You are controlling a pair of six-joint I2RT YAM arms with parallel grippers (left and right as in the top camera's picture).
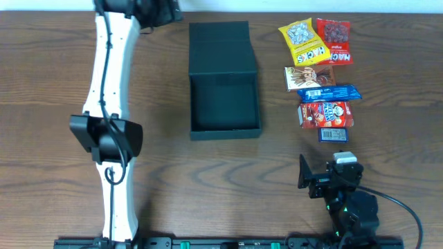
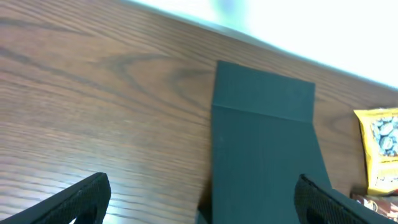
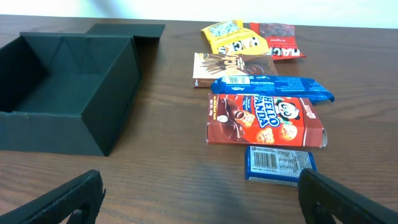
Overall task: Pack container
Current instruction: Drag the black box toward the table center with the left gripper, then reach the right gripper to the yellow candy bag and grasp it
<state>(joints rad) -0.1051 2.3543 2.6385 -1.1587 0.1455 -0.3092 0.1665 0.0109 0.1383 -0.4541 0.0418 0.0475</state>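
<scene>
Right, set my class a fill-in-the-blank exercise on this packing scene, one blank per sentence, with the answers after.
1. The container has its lid folded back and is ___ inside.
2. The Hello Panda box is mostly ___ in colour.
3. The yellow packet lies on the ___ arm's side of the container.

Missing words: empty; red; right.

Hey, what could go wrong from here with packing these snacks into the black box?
The blue wrapper lies tight against the Hello Panda box, so the open right end effector may drag both. The container sits unheld; a snack catching its wall could shove it.
</scene>
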